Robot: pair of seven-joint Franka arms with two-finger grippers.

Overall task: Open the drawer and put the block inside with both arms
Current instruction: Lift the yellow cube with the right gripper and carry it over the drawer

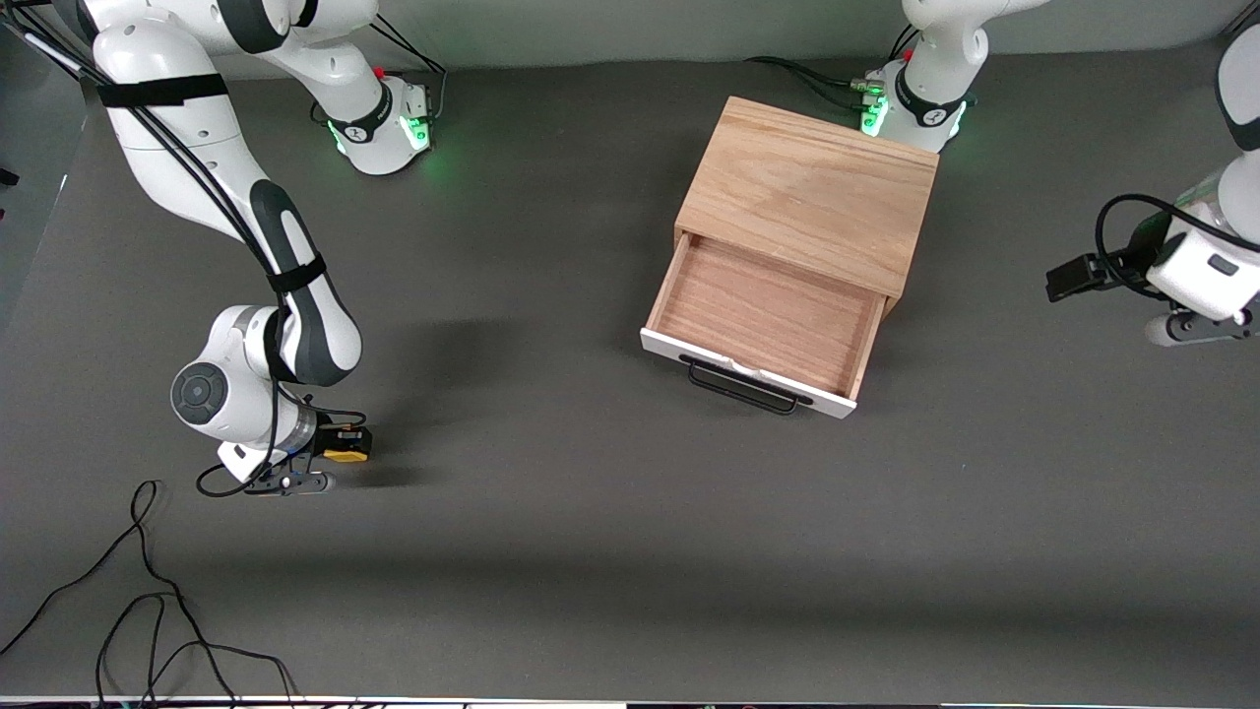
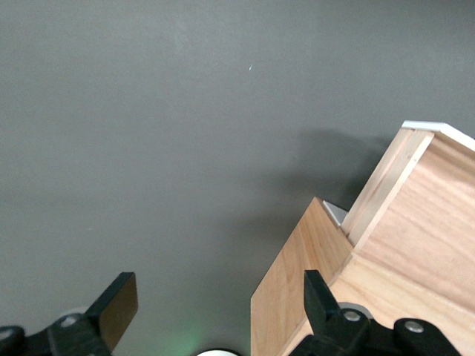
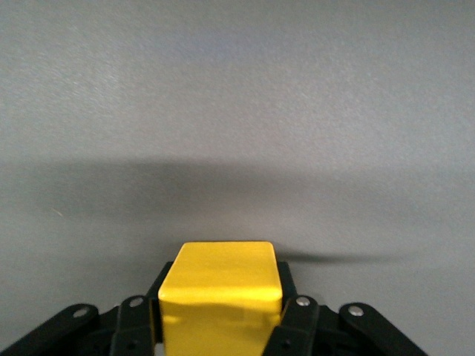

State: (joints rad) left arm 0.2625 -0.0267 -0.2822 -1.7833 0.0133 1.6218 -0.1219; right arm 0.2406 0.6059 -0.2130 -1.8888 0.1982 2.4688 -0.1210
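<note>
The light wooden cabinet (image 1: 807,192) stands toward the left arm's end of the table. Its drawer (image 1: 763,315) is pulled open and empty, with the white front panel and black wire handle (image 1: 740,387) facing the front camera. My right gripper (image 1: 345,445) is low at the table toward the right arm's end, shut on the yellow block (image 1: 346,455). In the right wrist view the block (image 3: 220,278) sits between the fingers (image 3: 297,319). My left gripper (image 1: 1063,279) hovers open and empty beside the cabinet. The left wrist view shows the cabinet (image 2: 297,297) and the drawer's side (image 2: 386,185).
Loose black cables (image 1: 148,591) lie on the table near the front camera at the right arm's end. The arms' green-lit bases (image 1: 394,128) (image 1: 906,108) stand along the edge farthest from the front camera, one right next to the cabinet's back.
</note>
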